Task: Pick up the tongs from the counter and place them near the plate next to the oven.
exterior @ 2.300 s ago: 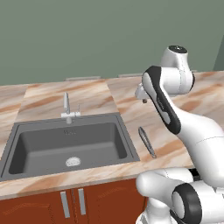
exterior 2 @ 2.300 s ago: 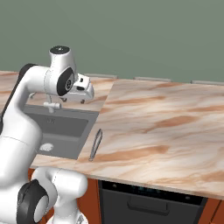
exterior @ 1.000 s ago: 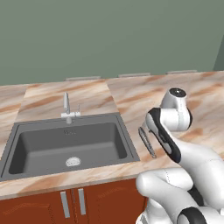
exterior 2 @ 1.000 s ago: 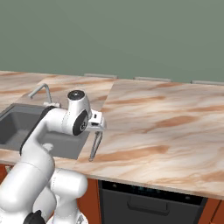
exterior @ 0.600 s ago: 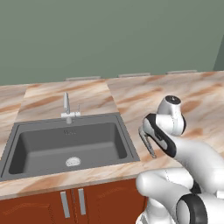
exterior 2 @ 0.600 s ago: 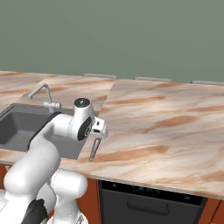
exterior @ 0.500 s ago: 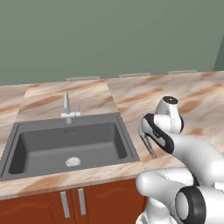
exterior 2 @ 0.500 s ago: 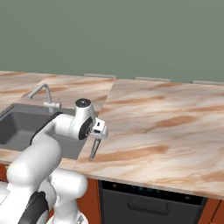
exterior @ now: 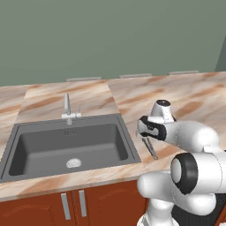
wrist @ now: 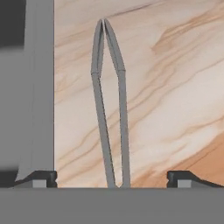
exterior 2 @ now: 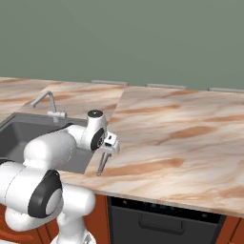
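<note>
Left base view: the slim dark grey metal tongs lie on the glossy beige-pink marble worktop, just beside the dark grey sink.

Right base view: the claw hovers just above them.

Hand view: fingertips stand apart, straddling the tongs. Nothing is grasped yet; lifting and carrying remain.

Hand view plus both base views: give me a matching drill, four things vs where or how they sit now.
Things:
1. tongs
2. gripper
3. sink
4. tap

States:
A. upright behind the basin
B. open, fingers straddling the two arms
C. lying flat on the counter beside the sink
D. dark grey, set into the counter

Pairs: 1-C, 2-B, 3-D, 4-A
</note>
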Controlling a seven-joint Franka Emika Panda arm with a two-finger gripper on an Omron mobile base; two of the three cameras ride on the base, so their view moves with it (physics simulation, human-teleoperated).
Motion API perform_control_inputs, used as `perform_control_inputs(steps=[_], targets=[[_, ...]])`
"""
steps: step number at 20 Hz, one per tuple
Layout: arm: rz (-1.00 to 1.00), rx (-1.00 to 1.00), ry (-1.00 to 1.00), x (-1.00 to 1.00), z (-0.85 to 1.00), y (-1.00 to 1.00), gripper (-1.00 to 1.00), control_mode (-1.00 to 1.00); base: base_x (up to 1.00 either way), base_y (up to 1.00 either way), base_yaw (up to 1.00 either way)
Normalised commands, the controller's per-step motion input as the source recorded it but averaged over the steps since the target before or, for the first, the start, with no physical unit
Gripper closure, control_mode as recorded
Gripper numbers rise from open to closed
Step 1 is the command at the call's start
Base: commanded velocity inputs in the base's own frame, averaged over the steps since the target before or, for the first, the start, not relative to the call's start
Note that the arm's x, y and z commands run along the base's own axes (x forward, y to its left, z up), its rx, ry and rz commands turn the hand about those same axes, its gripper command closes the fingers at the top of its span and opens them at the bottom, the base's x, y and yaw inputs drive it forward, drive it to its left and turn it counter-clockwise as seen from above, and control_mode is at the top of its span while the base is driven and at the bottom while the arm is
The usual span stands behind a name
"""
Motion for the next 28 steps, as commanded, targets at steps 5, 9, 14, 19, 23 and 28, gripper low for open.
perform_control_inputs(steps=[5,9,14,19,23,28], targets=[[0.0,0.0,0.0,0.03,-0.5,-0.02,-1.0,-1.0,0.0,0.0,0.0],[0.0,0.0,-0.01,0.09,-0.48,0.0,-1.0,-1.0,0.0,0.0,0.0],[0.0,0.0,-0.01,0.15,-0.32,-0.01,-1.0,-1.0,0.0,0.0,0.0],[0.0,-0.02,0.0,0.17,-0.2,-0.03,-1.0,-1.0,0.0,0.0,0.0],[0.0,-0.01,0.0,0.29,-0.1,-0.06,-1.0,-1.0,0.0,0.0,0.0],[0.0,-0.02,0.0,0.12,-0.23,0.0,1.0,-1.0,0.0,0.0,0.0]])
